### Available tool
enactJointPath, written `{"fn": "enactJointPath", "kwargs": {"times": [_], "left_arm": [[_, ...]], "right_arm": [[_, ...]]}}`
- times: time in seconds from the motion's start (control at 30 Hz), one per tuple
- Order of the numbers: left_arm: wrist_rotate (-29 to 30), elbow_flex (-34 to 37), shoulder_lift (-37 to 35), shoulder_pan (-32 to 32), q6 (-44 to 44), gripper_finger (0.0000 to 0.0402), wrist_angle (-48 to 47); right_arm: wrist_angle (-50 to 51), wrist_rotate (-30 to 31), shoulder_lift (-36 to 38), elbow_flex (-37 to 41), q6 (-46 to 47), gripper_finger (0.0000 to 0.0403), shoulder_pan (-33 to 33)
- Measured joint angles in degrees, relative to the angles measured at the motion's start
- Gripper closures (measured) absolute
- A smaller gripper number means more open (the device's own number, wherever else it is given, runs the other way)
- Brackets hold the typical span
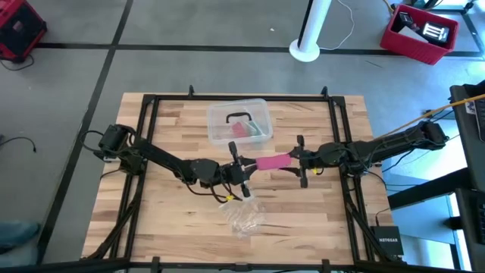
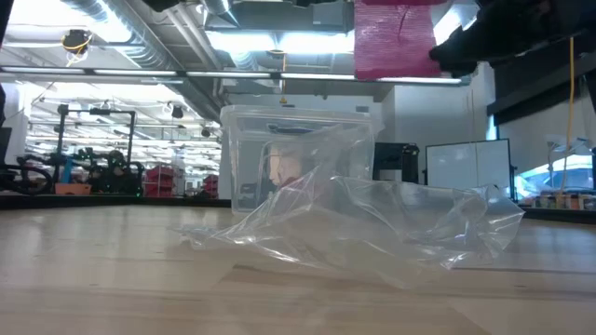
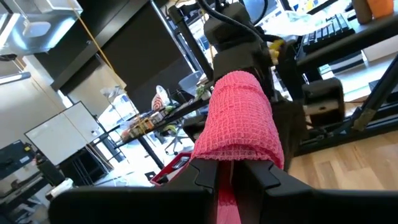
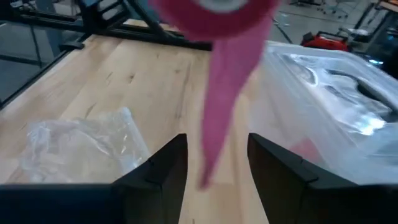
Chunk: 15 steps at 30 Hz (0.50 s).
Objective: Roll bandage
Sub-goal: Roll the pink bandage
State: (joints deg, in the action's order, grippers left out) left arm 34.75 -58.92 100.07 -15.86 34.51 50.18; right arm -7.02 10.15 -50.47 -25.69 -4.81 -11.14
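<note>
High view first, working from the near desk edge outward: a crumpled clear wrapper [image 1: 244,214] is lying on the wooden desk [image 1: 174,227], nearest the front. Just behind it both arms are meeting mid-desk, off the surface. Left hand [image 1: 241,168] is coming in from the left and clamping tight on one end of the pink bandage [image 1: 273,161]; left wrist view is showing the strip [image 3: 239,121] pinched between its two fingers [image 3: 186,180] and running up and away toward the other arm. Right hand [image 1: 301,161] is reaching in from the right, not yet touching the bandage's other end; its fingers [image 4: 280,171] are standing partly apart, and in the right wrist view a pink rolled end [image 4: 214,9] is sitting above them with a tail [image 4: 221,106] hanging down between them, not gripped yet. Bandage is sitting between the two hands, held in the air. Low view is catching it [image 2: 393,39] high up, above the wrapper [image 2: 372,228]. Farther back, a clear lidded box [image 1: 239,123] with pink and green contents is sitting on the desk, just beyond the bandage.
</note>
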Motion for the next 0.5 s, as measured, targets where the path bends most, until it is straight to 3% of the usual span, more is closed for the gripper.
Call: {"fn": "enactJointPath", "kwargs": {"times": [0.17, 0.27, 0.4, 0.5], "left_arm": [[-0.01, 0.0, 0.0, -0.02, 0.26, 0.038, 0.53], [-0.01, 0.0, 0.0, -0.15, 0.96, 0.038, 1.54], [0.01, 0.0, 0.0, -0.52, 1.54, 0.038, 2.09], [0.02, 0.0, 0.0, -0.88, 2.04, 0.038, 1.92]], "right_arm": [[-4.19, -1.11, -5.18, 0.0, -0.02, 0.025, -0.1], [-5.87, -4.37, -7.53, 0.0, -0.01, 0.0293, -0.1], [-7.91, -5.2, -7.42, 0.0, -1.88, 0.0384, -0.12], [-9.06, -4.76, -5.98, -0.01, -2.02, 0.0385, -0.1]]}}
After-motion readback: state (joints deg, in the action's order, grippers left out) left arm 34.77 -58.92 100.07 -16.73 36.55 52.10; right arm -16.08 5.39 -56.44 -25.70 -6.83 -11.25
